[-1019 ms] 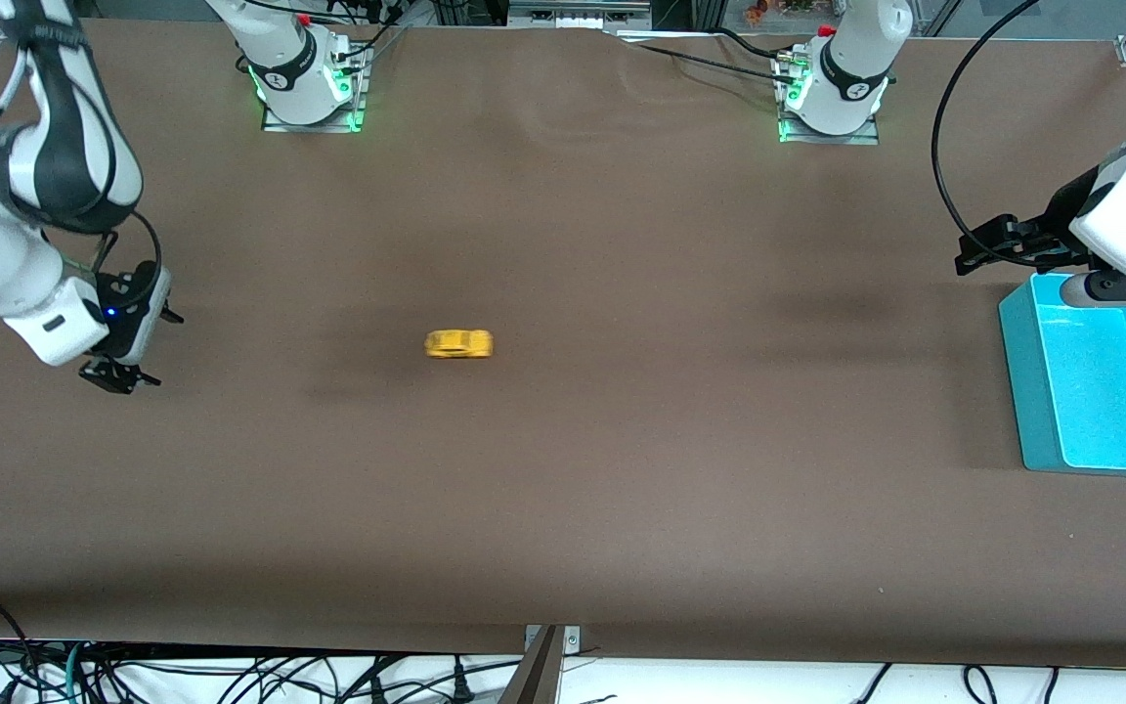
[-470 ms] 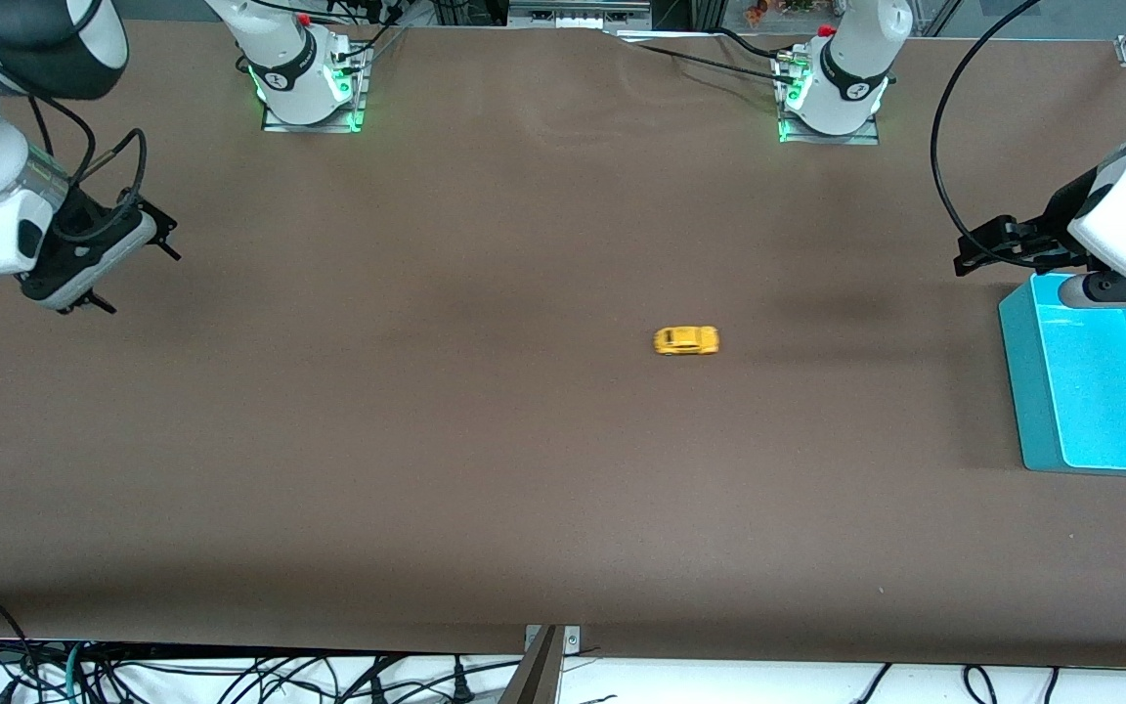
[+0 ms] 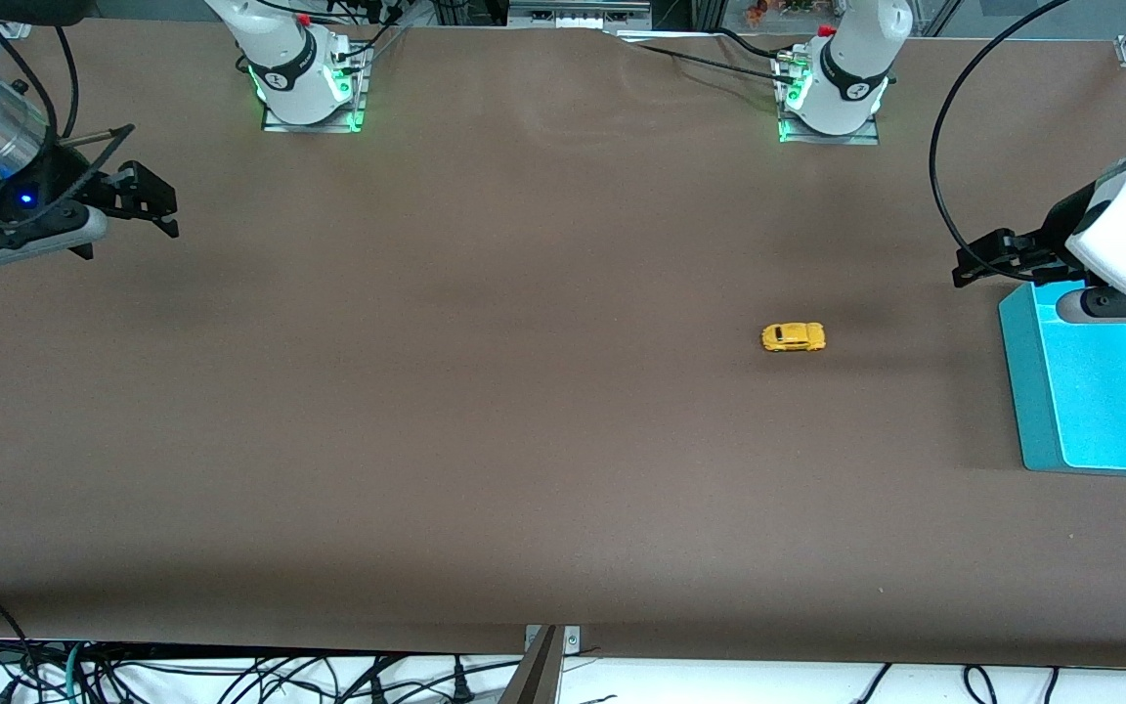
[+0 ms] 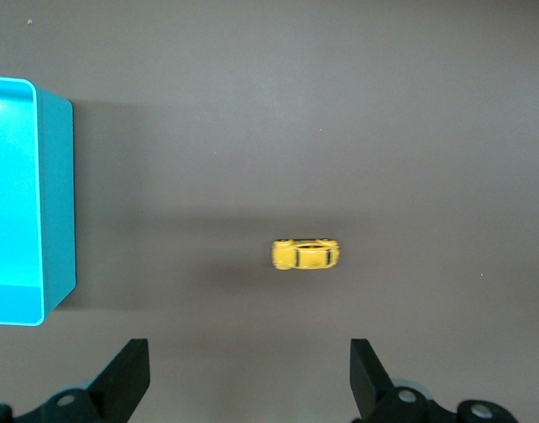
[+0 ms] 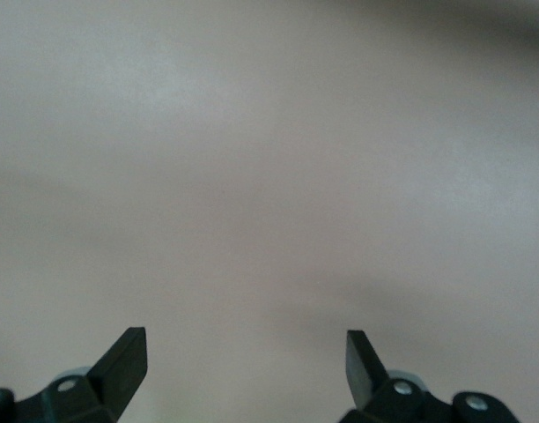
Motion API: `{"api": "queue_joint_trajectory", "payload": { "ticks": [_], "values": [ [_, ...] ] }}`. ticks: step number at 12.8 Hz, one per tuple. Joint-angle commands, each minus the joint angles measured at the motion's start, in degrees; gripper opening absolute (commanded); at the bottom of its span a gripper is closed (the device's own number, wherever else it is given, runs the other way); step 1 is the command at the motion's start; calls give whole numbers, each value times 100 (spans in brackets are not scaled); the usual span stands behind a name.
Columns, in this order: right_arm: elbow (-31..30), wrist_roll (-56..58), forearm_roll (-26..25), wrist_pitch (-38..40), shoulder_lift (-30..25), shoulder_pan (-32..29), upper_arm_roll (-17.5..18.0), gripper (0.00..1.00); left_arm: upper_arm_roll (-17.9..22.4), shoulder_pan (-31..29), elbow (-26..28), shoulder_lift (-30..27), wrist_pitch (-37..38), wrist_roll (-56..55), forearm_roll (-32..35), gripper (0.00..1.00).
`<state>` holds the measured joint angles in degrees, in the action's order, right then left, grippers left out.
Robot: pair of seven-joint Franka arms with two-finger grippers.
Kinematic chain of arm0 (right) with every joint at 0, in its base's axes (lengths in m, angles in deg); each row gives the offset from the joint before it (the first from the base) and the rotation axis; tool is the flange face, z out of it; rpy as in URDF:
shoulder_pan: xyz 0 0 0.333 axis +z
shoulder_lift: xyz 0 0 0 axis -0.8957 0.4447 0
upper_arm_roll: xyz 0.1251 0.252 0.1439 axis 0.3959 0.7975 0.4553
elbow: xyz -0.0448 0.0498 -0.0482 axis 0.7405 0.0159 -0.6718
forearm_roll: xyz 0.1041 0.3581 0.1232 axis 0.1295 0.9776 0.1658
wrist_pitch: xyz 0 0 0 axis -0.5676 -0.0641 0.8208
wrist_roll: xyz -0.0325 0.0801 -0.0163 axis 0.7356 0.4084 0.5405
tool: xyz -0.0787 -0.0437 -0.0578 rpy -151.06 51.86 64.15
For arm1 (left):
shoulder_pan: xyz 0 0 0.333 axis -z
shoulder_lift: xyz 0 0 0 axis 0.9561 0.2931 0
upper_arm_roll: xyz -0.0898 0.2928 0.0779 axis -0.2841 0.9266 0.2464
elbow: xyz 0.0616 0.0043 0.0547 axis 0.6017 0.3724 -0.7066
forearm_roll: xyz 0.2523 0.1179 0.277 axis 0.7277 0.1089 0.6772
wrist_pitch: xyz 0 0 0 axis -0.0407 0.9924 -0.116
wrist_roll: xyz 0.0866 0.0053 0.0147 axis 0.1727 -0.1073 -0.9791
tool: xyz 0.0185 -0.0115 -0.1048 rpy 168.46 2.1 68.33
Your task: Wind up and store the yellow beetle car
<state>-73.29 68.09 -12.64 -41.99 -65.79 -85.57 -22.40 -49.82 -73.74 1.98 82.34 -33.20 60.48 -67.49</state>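
Note:
The yellow beetle car [image 3: 794,336] stands on its wheels on the brown table toward the left arm's end, a short way from the teal bin [image 3: 1032,391]. It also shows in the left wrist view [image 4: 306,254], apart from the bin [image 4: 58,203]. My left gripper [image 3: 988,259] is open and empty, in the air beside the bin's rim; its fingertips [image 4: 130,366] frame bare table. My right gripper [image 3: 148,200] is open and empty, raised over the table at the right arm's end. Its wrist view shows only bare table between its fingertips [image 5: 127,352].
The two arm bases [image 3: 307,83] [image 3: 832,93] stand along the table edge farthest from the front camera. Cables [image 3: 231,680] hang below the nearest table edge.
The car has rolled across the table from the middle toward the left arm's end and the bin. My right gripper has lifted and swung away toward its base side. My left gripper has barely moved.

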Motion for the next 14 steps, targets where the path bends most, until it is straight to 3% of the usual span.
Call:
{"api": "queue_joint_trajectory", "payload": {
  "ticks": [1, 3, 11, 14],
  "values": [
    [98, -304, 126, 133, 6, 298, -425, 100, 2, 51, -174, 121, 104, 163, -137, 100],
    [89, -313, 126, 115, 15, 351, -567, 100, -51, 148, -121, 174, 104, 461, -111, 100],
    [45, -357, 135, 98, 41, 351, -664, 100, -51, 78, -86, 577, 51, 4070, -23, 100],
    [10, -366, 135, 89, 41, 351, -716, 100, -51, 104, 229, 737, -54, 4479, 144, 100]
  ]
}}
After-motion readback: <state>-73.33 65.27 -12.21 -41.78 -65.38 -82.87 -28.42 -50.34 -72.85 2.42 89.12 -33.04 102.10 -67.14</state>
